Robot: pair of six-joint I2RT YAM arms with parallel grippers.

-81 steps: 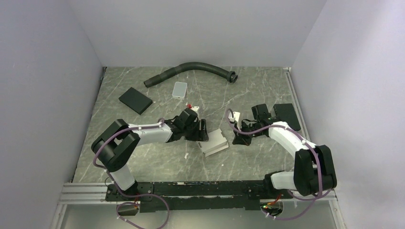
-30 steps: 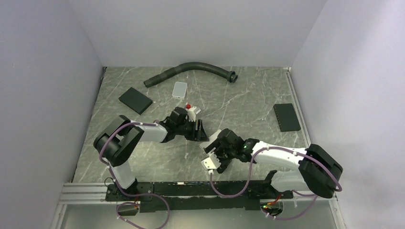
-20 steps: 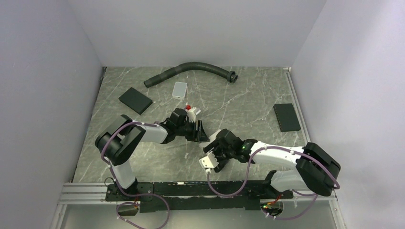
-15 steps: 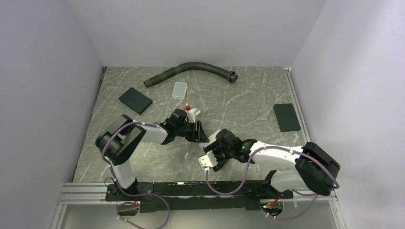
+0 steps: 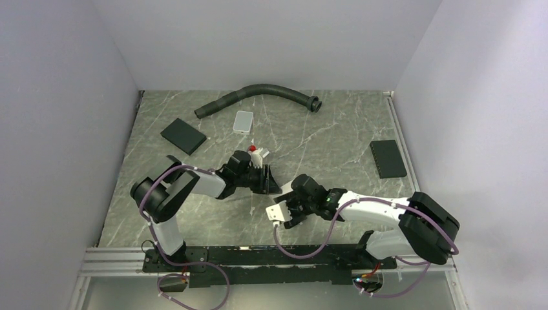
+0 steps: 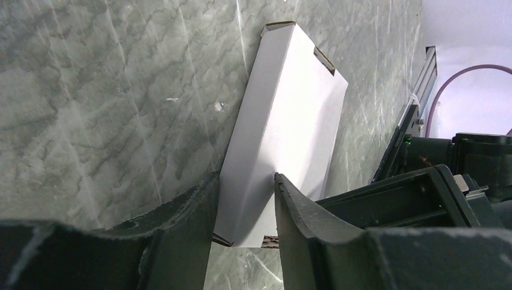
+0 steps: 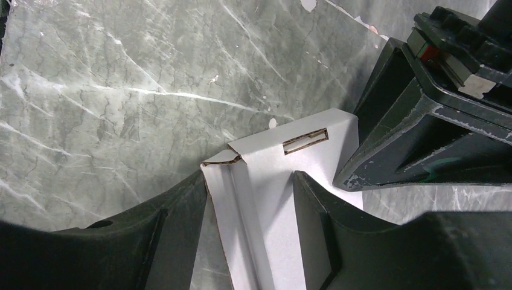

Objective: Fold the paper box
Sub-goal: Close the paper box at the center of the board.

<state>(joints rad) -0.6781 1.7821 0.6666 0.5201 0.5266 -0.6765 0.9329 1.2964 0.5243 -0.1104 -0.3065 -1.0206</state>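
Straddling one end of the paper box [image 6: 290, 109], the left gripper [image 6: 244, 181] touches it with both fingers; whether it is clamped cannot be told. The box's other end sits between the fingers of the right gripper [image 7: 250, 178], that grip equally unclear.

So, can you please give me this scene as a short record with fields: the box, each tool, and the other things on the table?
box: white, slim carton shape, slots near its end
left tool: fingers on both sides of the box; firm grip not clear
right tool: fingers on both sides of the box; firm grip not clear
table: grey marble pattern
other things: dark hose at the back; small grey tile; black pad on the left; black pad on the right
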